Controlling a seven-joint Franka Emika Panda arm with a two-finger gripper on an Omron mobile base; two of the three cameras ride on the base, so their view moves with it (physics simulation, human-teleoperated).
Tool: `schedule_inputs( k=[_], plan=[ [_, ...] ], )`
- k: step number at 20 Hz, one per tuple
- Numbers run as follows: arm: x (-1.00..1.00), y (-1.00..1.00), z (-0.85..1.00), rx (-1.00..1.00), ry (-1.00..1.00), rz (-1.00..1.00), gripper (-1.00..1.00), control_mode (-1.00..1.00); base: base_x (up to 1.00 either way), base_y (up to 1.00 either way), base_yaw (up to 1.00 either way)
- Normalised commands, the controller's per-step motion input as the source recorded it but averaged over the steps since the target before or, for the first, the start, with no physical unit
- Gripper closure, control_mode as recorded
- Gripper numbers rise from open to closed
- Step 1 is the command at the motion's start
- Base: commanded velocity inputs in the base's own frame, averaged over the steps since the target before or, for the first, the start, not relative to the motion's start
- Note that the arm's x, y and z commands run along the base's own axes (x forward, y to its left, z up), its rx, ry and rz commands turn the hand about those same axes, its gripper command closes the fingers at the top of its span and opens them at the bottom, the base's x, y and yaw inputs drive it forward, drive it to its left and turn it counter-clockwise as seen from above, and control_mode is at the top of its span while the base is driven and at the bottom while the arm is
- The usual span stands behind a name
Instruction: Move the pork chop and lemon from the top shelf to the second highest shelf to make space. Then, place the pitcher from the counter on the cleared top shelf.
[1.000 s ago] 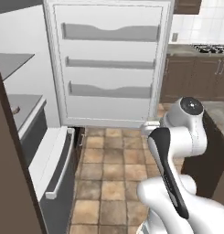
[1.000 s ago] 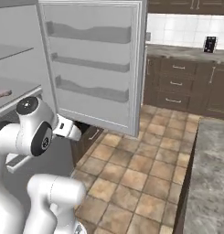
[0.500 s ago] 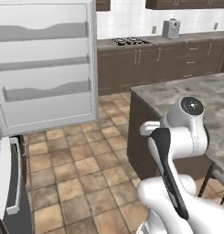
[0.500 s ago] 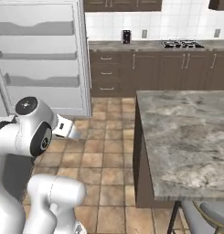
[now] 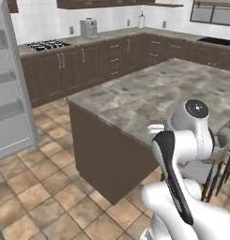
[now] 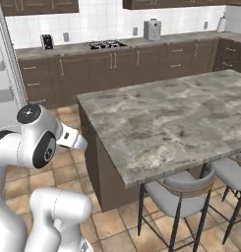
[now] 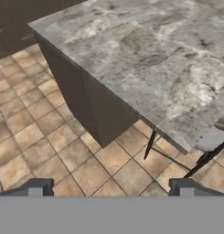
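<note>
Tiled floor (image 7: 35, 151) bare beside island counter (image 7: 154, 59) corner; end effector (image 7: 109, 187) spread, holding nothing.

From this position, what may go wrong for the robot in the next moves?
1. The kitchen island stands close in front of the arm, its corner just below the open gripper; driving forward or swinging low could strike it.
2. The stools sit at the island's near edge, so passing on that side could catch them.
3. The fridge door is at the far left edge, so the shelves are likely out of reach from here.
</note>
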Motion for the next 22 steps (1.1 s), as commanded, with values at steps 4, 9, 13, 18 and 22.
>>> schedule_inputs(
  k=[4,9,13,18,22],
  plan=[
    [0.00,0.00,0.00,0.00,0.00,0.00,-1.00,1.00,0.05,-0.36,-0.66],
    [0.00,0.00,0.00,0.00,0.00,0.00,-1.00,1.00,0.15,-0.44,-0.63],
    [0.00,0.00,0.00,0.00,0.00,0.00,-1.00,1.00,0.24,-0.68,-0.57],
    [0.00,0.00,0.00,0.00,0.00,0.00,-1.00,1.00,0.27,-0.94,-0.37],
    [0.00,0.00,0.00,0.00,0.00,0.00,-1.00,1.00,0.18,-1.00,-0.16]
  ],
)
